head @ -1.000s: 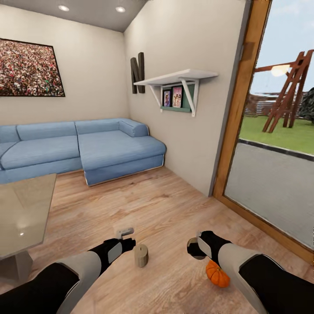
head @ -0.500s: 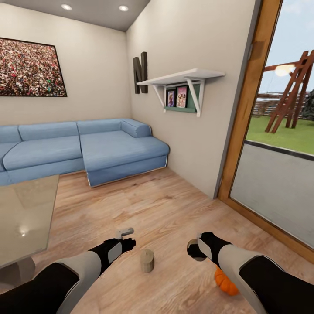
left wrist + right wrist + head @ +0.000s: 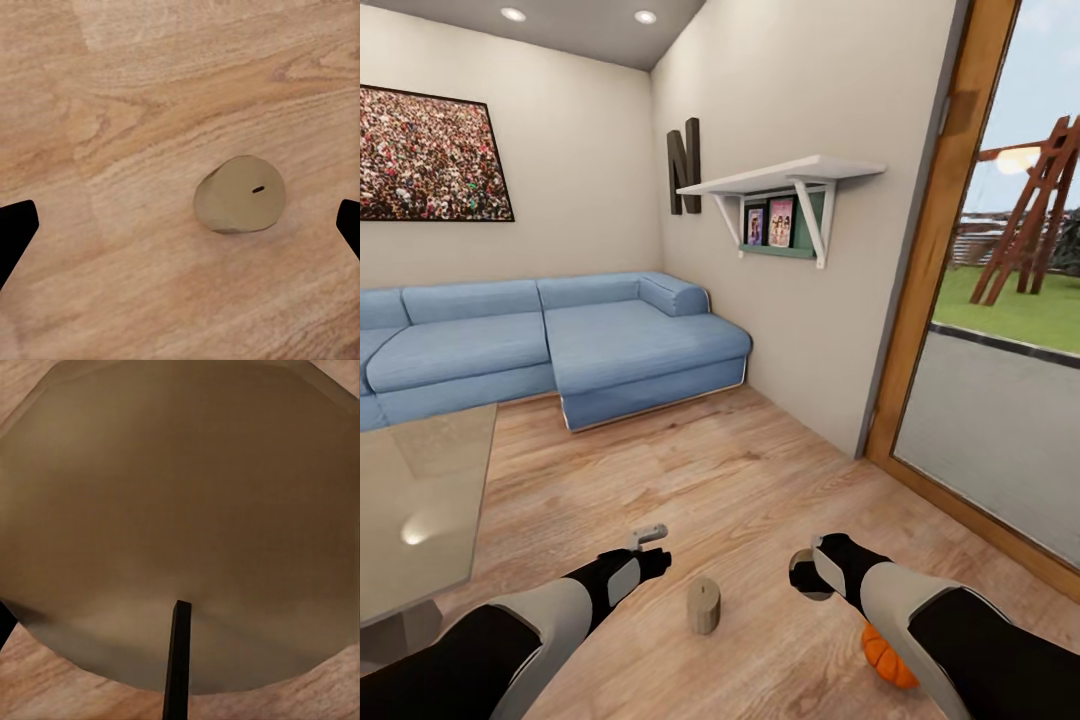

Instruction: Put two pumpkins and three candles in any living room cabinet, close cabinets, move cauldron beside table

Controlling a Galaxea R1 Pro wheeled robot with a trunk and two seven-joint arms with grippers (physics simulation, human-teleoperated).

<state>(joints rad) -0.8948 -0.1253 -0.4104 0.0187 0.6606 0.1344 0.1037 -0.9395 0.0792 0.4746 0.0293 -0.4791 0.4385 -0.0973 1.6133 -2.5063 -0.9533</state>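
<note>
Your left gripper (image 3: pixel 180 225) hangs spread wide above the floor candle (image 3: pixel 703 604), positioned for a top-down grab. Your right gripper (image 3: pixel 812 572) is clamped on a second candle (image 3: pixel 187 525), with the pumpkin (image 3: pixel 885 655) on the floor under that forearm.

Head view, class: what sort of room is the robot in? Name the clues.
Most likely a living room: a blue corner sofa, a glass-topped coffee table, and a framed wall picture.
</note>
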